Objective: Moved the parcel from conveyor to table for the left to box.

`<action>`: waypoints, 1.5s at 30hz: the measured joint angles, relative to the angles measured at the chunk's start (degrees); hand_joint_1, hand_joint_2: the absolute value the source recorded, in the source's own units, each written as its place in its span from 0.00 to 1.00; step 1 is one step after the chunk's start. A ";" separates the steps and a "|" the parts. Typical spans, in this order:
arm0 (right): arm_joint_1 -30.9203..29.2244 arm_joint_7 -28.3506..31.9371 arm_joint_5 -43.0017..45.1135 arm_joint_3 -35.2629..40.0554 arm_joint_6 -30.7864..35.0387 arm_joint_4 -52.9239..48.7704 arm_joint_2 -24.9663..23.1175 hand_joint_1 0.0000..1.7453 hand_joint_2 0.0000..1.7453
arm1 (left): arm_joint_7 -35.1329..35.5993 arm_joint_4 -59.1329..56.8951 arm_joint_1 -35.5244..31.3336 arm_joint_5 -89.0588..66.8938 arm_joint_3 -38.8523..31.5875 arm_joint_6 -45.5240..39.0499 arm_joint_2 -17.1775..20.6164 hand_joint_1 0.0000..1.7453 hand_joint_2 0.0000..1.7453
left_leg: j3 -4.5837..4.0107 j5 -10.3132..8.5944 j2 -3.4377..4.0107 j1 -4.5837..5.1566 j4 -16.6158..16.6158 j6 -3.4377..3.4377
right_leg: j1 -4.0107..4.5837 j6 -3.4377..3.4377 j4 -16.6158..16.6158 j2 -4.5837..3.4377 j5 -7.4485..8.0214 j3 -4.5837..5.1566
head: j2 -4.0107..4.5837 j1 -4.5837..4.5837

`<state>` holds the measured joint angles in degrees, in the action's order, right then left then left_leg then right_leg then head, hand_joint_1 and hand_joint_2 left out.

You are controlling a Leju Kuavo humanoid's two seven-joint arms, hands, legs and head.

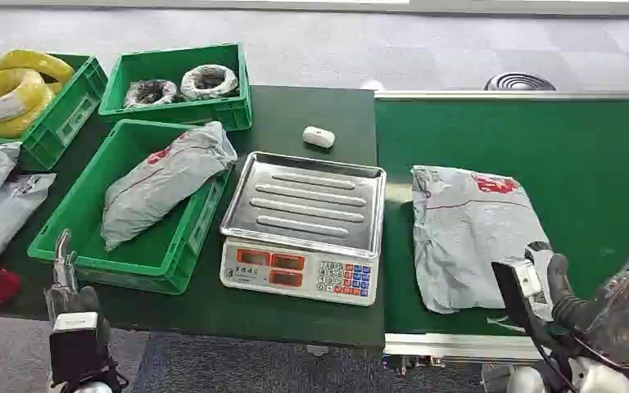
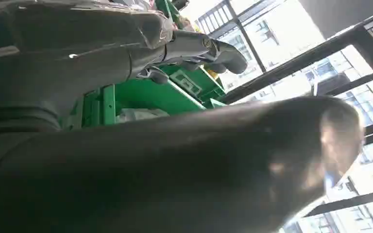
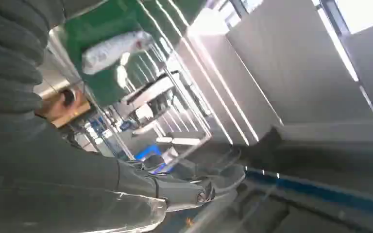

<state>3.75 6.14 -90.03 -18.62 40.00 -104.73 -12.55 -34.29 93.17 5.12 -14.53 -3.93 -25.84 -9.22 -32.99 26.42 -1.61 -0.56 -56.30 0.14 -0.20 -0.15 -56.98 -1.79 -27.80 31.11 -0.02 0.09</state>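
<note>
A soft grey plastic mailer parcel [image 1: 468,236], crumpled and flat with a red logo, is lying on the green conveyor belt [image 1: 590,155], just right of a steel-trayed weighing scale [image 1: 305,225] on the dark green table [image 1: 311,110]. The right hand [image 1: 622,286] is hovering at the parcel's near right corner, holding nothing, fingers apart. The pickup appears not yet begun; next it must close on the slippery film. The left hand [image 1: 67,274] is waiting empty, fingers apart, beside a green crate [image 1: 160,266] holding another parcel [image 1: 164,180].
</note>
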 measured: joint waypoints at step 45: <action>-3.40 -31.33 0.00 3.56 -19.58 23.74 8.60 0.00 1.00 | 1.40 -0.72 -0.31 -0.20 -0.28 1.29 0.48 0.00 0.00 | -0.05 0.00 -0.04 0.14 0.01 -0.04 | -0.15 -0.06 0.01 0.07 -0.04 -0.03 | 0.00 -0.02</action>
<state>0.36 -25.19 -90.03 -15.06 20.41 -80.99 -3.95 -32.89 92.45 4.81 -14.73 -4.22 -24.55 -8.74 -33.04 26.42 -1.64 -0.42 -56.29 0.10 -0.34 -0.21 -56.97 -1.72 -27.84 31.08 -0.02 0.07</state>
